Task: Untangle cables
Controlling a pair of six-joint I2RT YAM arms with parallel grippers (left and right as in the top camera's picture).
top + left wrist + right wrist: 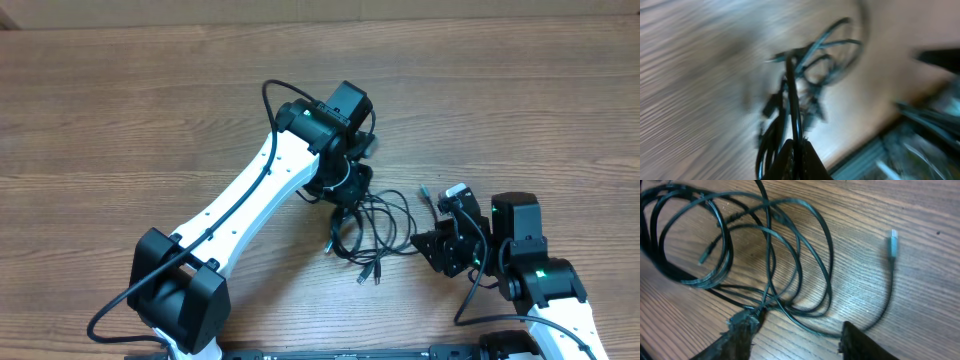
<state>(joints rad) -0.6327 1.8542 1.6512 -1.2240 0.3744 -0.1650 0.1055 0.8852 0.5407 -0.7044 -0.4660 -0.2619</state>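
Note:
A tangle of thin black cables [372,228] lies on the wooden table between my two arms. My left gripper [345,190] sits at the tangle's upper left. In the blurred left wrist view it [799,150] is shut on a black cable strand [791,95] that runs up from its fingertips. My right gripper [440,247] is at the tangle's right edge. In the right wrist view it [800,330] is open, its fingers on either side of a cable loop [790,255]. A loose silver-tipped plug [893,244] lies to the right; it also shows in the overhead view [426,192].
Two plug ends [370,272] lie at the tangle's lower edge. The table's front edge [400,352] runs along the bottom of the overhead view, and both arms reach in over it. The thick black arm cable [270,95] loops above the left wrist.

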